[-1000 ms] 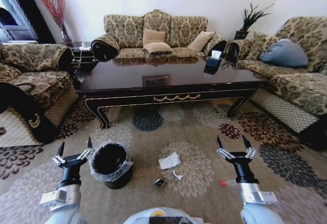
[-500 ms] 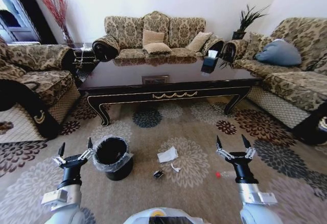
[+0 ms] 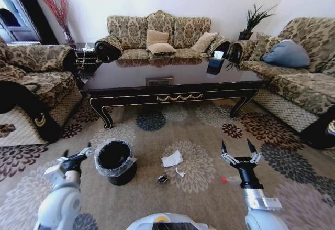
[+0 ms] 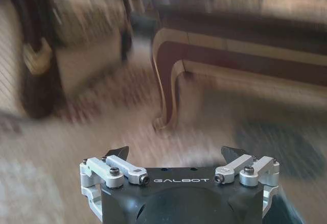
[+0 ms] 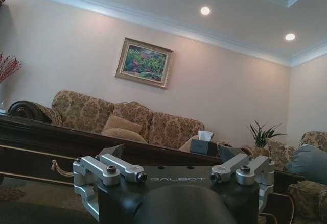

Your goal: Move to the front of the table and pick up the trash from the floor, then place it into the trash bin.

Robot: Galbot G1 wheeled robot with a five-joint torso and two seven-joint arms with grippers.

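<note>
Black, liner-rimmed trash bin (image 3: 114, 161) stands on the patterned carpet (image 3: 172, 198), in front of the bench (image 3: 172, 80); crumpled white napkin (image 3: 171, 159) lies on the carpet just right of the bin; small white scrap (image 3: 179, 173) and dark wrapper bit (image 3: 163, 178) lie near the napkin; red-capped clear plastic bottle lies farther right of the bin, just beside the right gripper (image 3: 238, 149); right gripper is spread, empty; left gripper (image 3: 76, 153) hangs just left of the bin, fingers spread, empty.
</note>
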